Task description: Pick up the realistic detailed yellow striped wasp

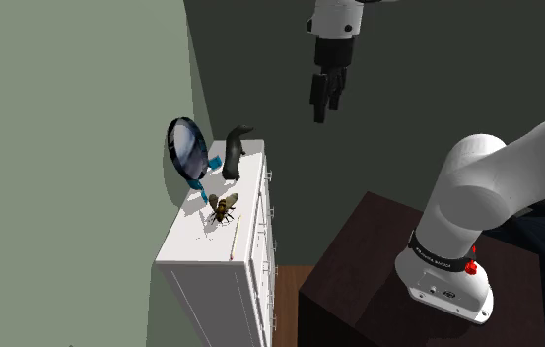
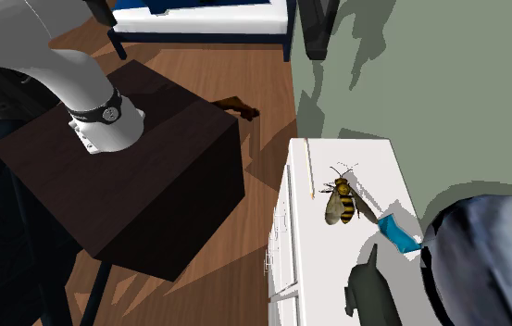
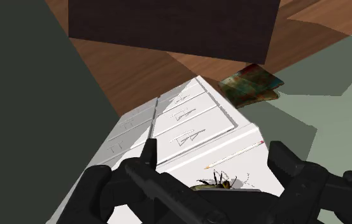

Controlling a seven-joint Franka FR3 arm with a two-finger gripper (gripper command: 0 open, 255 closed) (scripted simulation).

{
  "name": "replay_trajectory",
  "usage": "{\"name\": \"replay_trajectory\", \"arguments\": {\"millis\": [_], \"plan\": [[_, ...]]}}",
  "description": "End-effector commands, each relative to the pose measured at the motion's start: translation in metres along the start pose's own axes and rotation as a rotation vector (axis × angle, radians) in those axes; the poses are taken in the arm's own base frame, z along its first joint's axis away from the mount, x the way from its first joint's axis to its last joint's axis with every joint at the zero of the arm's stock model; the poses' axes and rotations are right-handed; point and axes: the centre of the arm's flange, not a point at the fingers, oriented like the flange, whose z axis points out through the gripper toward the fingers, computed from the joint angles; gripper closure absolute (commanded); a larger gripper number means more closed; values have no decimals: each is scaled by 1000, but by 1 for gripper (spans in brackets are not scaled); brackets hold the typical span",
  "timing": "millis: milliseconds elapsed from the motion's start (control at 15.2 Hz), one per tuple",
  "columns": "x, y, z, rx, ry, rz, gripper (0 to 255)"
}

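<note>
The wasp [image 1: 224, 206], yellow and black striped with brown wings, lies on the white dresser top [image 1: 193, 240], between a magnifying glass and a thin pencil. The second exterior view has the wasp [image 2: 342, 201] near the middle of the dresser top [image 2: 355, 153]. My black gripper [image 1: 325, 96] hangs open high above the dresser, to the shoulder view's right of the wasp, with nothing in it. In the wrist view the wasp [image 3: 222, 183] lies far below, between the open gripper's [image 3: 216, 162] two fingers, which touch nothing.
A magnifying glass [image 1: 188, 148] with a blue handle [image 2: 399, 233] and a dark curved object [image 1: 236, 153] stand behind the wasp. A pencil [image 2: 312, 167] lies by the dresser's drawer edge. The dark stand [image 1: 378, 286] is beside the dresser. A mottled flat thing [image 3: 251, 83] lies on the wooden floor.
</note>
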Motion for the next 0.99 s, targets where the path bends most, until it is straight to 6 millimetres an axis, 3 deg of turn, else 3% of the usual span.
{"name": "replay_trajectory", "arguments": {"millis": [0,924], "plan": [[0,0,0,0,0,0,0],[77,-75,143,-15,115,352,0]]}}
